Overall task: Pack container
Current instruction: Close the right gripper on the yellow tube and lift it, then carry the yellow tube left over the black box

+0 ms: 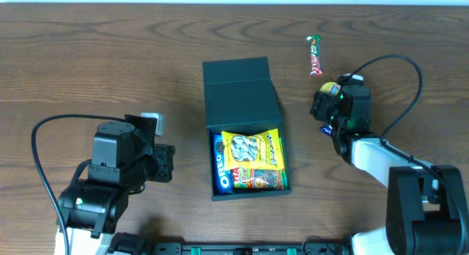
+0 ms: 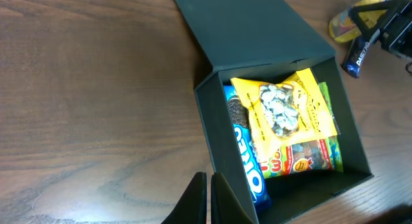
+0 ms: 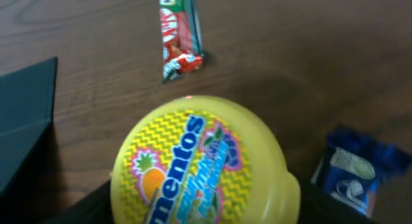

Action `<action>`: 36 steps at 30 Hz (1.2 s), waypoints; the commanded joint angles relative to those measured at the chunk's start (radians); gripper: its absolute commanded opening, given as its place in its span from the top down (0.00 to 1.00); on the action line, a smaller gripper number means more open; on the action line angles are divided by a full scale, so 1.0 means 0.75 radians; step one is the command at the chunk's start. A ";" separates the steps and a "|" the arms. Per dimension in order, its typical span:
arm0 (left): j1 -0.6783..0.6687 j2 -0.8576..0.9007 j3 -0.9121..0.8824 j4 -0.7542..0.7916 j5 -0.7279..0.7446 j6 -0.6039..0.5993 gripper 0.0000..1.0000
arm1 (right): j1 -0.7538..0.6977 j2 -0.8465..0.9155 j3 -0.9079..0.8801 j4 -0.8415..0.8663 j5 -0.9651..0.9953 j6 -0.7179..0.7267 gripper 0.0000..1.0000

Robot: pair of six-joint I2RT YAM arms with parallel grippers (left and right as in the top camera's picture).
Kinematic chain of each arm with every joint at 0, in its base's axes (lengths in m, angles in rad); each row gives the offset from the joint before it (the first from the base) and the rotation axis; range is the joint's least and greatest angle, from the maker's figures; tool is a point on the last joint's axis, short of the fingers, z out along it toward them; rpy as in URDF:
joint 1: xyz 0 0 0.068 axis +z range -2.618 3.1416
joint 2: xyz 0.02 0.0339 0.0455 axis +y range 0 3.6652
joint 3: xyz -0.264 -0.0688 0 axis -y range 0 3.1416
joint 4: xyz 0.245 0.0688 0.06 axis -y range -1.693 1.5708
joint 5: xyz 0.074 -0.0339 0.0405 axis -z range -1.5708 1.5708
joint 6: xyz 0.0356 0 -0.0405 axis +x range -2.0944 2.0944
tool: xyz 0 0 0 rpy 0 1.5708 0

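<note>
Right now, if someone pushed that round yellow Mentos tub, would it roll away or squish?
Probably no squishing: the Mentos tub looks like hard, glossy plastic, so it should stay stiff. Its smooth, shiny sides might slip in a pinch. It's rounded, so tipped on its side it could roll.

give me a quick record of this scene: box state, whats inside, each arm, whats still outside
container: dark teal-black rectangular box, flap lid open, mid-table
inside: blue Oreo packet, yellow snack packet on top, colourful sweets packet partly beneath it
left end effector: shut, empty, left of the box
right end effector: closing on yellow round Mentos tub, right of the box
still outside: red and green candy bar, blue crinkled packet, both on the wooden table
</note>
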 commanded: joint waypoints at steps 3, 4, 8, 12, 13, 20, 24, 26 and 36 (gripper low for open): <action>0.005 -0.006 0.028 0.006 -0.014 0.030 0.94 | 0.002 0.021 0.020 -0.035 0.007 -0.007 0.48; 0.005 -0.006 0.028 0.005 -0.015 0.030 0.94 | 0.002 0.021 0.020 -0.044 0.007 -0.007 0.50; 0.005 -0.006 0.028 0.005 -0.015 0.030 0.94 | 0.002 0.020 0.020 -0.052 0.005 -0.006 0.58; 0.005 -0.006 0.028 0.004 -0.014 0.030 0.94 | 0.002 -0.015 0.026 -0.054 -0.036 -0.006 0.65; 0.005 -0.006 0.028 0.004 -0.015 0.030 0.95 | 0.002 -0.036 0.026 -0.057 -0.040 -0.006 0.67; 0.005 -0.006 0.028 0.004 -0.014 0.030 0.95 | 0.004 -0.250 0.120 -0.393 0.008 -0.095 0.75; 0.005 -0.006 0.028 0.004 -0.015 0.031 0.95 | 0.033 -0.359 0.262 -0.724 0.113 -0.167 0.76; 0.005 -0.006 0.028 0.005 -0.015 0.045 0.94 | 0.057 -0.393 0.329 -0.843 0.144 -0.179 0.78; 0.005 -0.009 0.122 -0.047 -0.031 0.066 0.95 | 0.363 -0.461 0.602 -1.301 0.386 -0.217 0.81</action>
